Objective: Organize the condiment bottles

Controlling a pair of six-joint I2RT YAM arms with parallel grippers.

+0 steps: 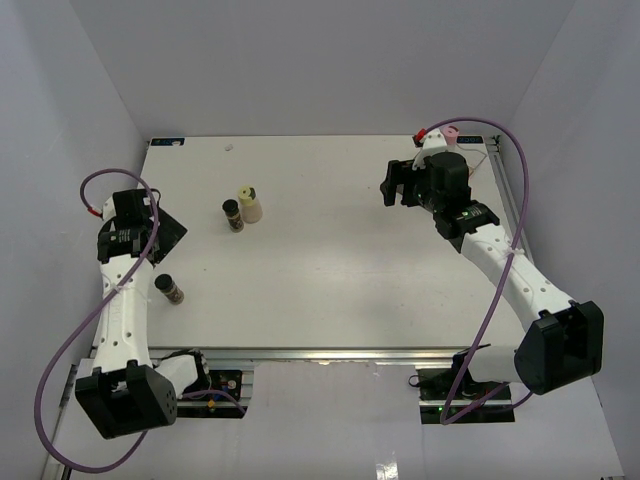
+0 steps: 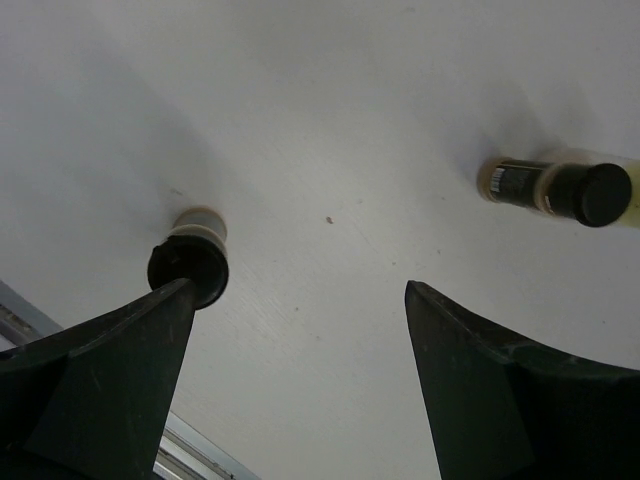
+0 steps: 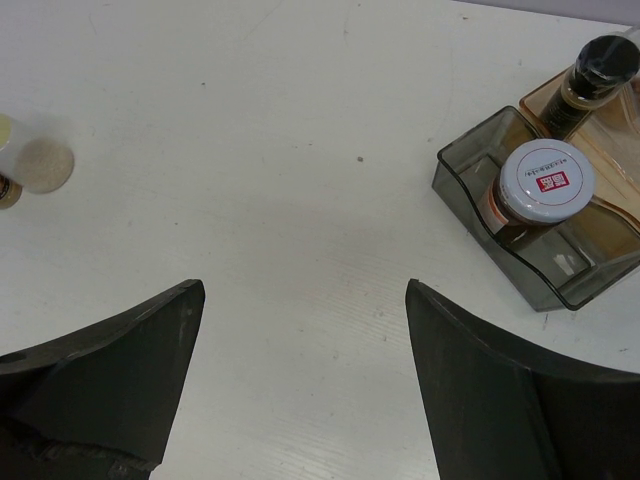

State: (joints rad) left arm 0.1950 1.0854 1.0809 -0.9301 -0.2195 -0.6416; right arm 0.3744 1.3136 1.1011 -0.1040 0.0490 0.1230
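Bottles sat in two groups.
- In the tray [image 3: 460, 178] at the far right corner: white-capped jar [image 3: 545, 180] upright in the smoky near section, black-capped bottle [image 3: 603, 65] in the amber section behind it. A pink cap [image 1: 452, 131] showed past the right arm in the top view, body hidden.
- Loose on the table [image 1: 340, 270], left of centre: cream bottle [image 1: 249, 206] and dark bottle [image 1: 232, 216] right beside each other, both upright.
- Lone bottle [image 1: 170, 290] stood near the left edge, well apart from that pair.

Left gripper [image 2: 300, 290] was spread wide with nothing between the jaws; the lone bottle sat outside one finger. Right gripper [image 3: 305, 290] was also released and empty, over bare table just beside the tray.
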